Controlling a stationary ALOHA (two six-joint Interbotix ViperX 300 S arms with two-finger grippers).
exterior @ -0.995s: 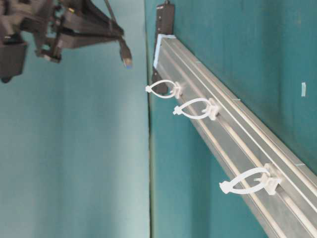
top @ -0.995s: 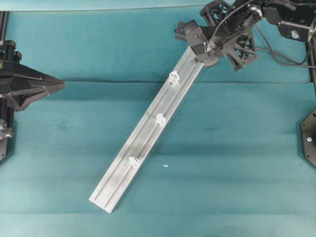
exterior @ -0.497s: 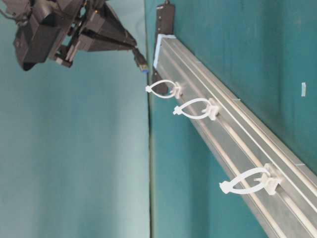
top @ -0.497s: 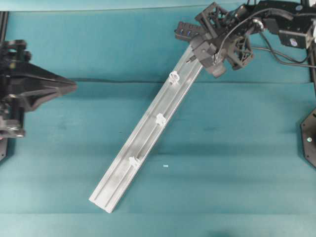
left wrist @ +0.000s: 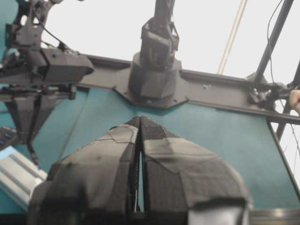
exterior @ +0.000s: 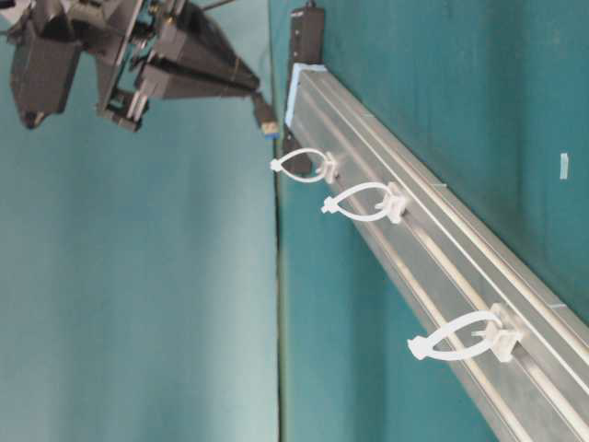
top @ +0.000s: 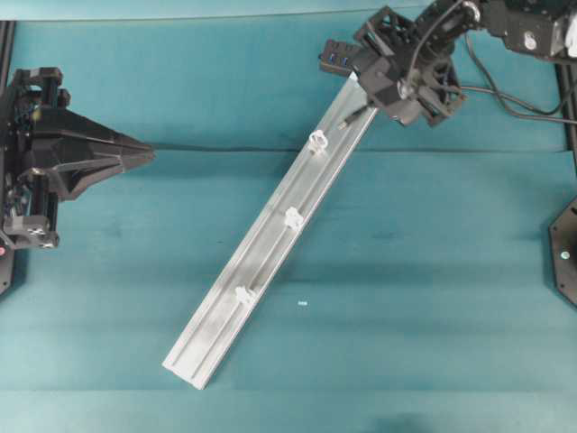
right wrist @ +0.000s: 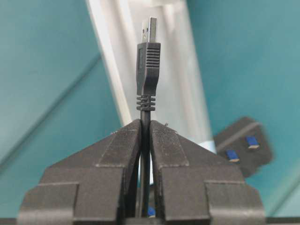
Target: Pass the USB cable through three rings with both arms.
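The right pincer (right wrist: 145, 136) is closed on the USB cable (right wrist: 147, 61), its plug at the rail's (top: 270, 244) one o'clock end. The left pincer (top: 144, 155), at nine o'clock, is closed and holds nothing.

1. The right gripper (right wrist: 145, 129) pinches the USB cable (right wrist: 147, 70) just below its plug.
2. The plug stands upright, metal tip pointing away.
3. Beyond lies the silver rail (right wrist: 180, 89), blurred.
4. A black hub (right wrist: 241, 145) with blue ports sits at right.
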